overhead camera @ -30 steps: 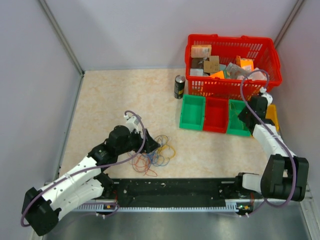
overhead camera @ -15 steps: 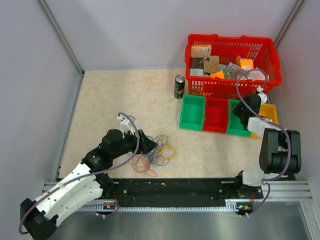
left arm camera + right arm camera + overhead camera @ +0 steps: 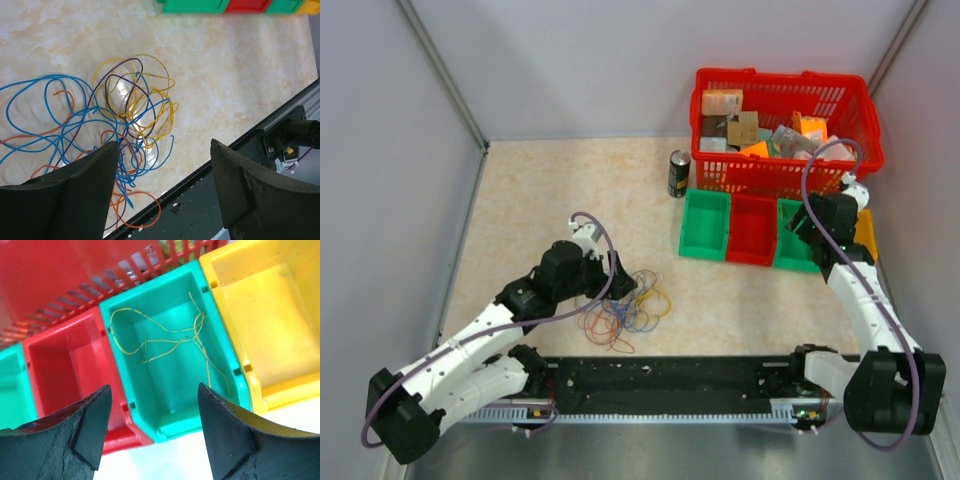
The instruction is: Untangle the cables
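Top external puts the cables point(image 3: 625, 307) at about 7 o'clock from the middle of the table point(image 3: 540, 190), close to its near edge. On my left wrist feed they read as one loose knot of very thin wires lying flat on the marbled top. Wide blue loops spread towards 9 o'clock, and a cluster of yellow rings sits at 2 to 3 o'clock. Orange strands curl out at 6 to 8 o'clock, and one dark purple strand threads through the centre. The colours cross many times in the middle, and I cannot tell which wire runs on top at each crossing.

My left gripper point(image 3: 164, 150) hangs over the knot. Its fingers are spread wide with nothing between them, and a few blue and orange strands run out of sight behind one finger.

My right gripper point(image 3: 154, 392) is at 3 o'clock on the table, also wide apart and holding nothing. Below it I see a green bin point(image 3: 122, 371) with a single yellow wire point(image 3: 165, 341) lying in loose bends on its floor, well apart from the knot. A red bin point(image 3: 60, 370) touches that bin at 9 o'clock and a yellow bin point(image 3: 265, 320) at 3 o'clock. The basket point(image 3: 780, 76) stands behind them at 12 o'clock.
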### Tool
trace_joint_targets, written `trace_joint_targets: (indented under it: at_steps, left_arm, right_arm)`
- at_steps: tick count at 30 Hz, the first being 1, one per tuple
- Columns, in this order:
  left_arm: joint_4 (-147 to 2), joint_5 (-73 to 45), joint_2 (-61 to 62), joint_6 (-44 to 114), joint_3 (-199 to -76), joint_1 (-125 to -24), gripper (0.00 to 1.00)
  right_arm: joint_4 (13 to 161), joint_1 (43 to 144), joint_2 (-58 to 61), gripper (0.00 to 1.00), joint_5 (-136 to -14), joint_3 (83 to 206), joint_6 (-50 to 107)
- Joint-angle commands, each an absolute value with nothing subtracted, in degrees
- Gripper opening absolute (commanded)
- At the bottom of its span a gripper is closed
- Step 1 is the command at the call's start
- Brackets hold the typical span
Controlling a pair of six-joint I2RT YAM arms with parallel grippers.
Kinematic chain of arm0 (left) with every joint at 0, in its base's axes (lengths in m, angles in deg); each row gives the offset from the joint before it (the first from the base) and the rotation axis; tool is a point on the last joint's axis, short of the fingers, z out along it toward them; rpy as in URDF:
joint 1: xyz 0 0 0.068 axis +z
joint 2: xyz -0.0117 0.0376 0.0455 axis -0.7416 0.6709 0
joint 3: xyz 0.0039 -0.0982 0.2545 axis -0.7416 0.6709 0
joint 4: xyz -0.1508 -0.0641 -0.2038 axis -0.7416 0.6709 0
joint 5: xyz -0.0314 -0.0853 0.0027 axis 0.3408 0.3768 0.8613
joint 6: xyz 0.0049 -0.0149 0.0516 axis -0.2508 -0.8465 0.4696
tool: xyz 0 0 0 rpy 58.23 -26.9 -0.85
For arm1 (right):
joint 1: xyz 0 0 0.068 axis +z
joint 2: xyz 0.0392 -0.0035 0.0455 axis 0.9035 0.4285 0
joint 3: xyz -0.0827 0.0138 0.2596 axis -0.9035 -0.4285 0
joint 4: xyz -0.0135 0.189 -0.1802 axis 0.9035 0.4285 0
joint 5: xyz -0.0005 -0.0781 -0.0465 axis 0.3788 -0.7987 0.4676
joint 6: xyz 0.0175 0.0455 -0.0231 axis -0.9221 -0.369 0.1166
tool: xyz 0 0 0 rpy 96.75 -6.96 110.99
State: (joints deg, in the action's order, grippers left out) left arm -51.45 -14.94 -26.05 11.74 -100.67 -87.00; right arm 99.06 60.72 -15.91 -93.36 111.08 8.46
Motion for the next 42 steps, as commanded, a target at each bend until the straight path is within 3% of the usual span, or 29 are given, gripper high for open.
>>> trace_joint_targets:
  at_steps: [1, 6, 11, 13, 15, 18, 22, 25, 31, 40, 42]
  left_arm:
    - [-56.1, -12.8, -25.3, 10.8, -100.0, -86.9, 0.77]
    - [-58.6, -8.3, -22.5, 9.4, -99.2, -87.1, 0.73]
    - [-60.3, -6.5, -20.9, 7.4, -98.9, -87.0, 0.70]
    - [-60.8, -6.9, -21.2, 6.5, -98.3, -87.1, 0.68]
    - [-61.3, -8.9, -22.5, 4.9, -96.9, -87.0, 0.64]
    - [-62.6, -13.2, -26.7, 1.5, -93.6, -87.0, 0.62]
    - [-65.7, -14.4, -29.9, -0.4, -89.4, -86.9, 0.68]
    - [-64.3, -12.7, -27.6, -0.1, -89.7, -86.9, 0.70]
    - [-67.7, -8.2, -18.9, -0.9, -88.9, -86.9, 0.63]
    - [-75.3, -9.3, -17.4, -5.4, -82.4, -86.9, 0.59]
    - [-75.7, -9.9, -17.5, -5.5, -81.7, -86.9, 0.59]
  right_arm:
    - [105.2, 63.5, -20.4, 0.70, -94.7, 114.8, 12.0]
    - [105.6, 64.3, -18.8, 0.70, -86.9, 116.2, 12.9]
    - [104.2, 73.1, -20.0, 0.69, -84.4, 115.5, 15.5]
    - [101.4, 75.8, -19.4, 0.67, -77.3, 115.2, 16.1]
    - [97.1, 81.1, -17.4, 0.66, -70.1, 114.8, 16.5]
    - [90.3, 94.6, -11.0, 0.66, -68.6, 115.6, 16.6]
    - [81.3, 103.8, 0.0, 0.65, -65.7, 119.7, 13.9]
    - [79.0, 106.3, 7.4, 0.54, -61.3, 122.7, 12.8]
    - [72.9, 108.0, 10.7, 0.44, -58.7, 119.1, 11.6]
    - [70.7, 110.2, 11.3, 0.46, -59.2, 114.4, 11.1]
    - [71.5, 110.3, 11.2, 0.39, -61.1, 114.1, 11.7]
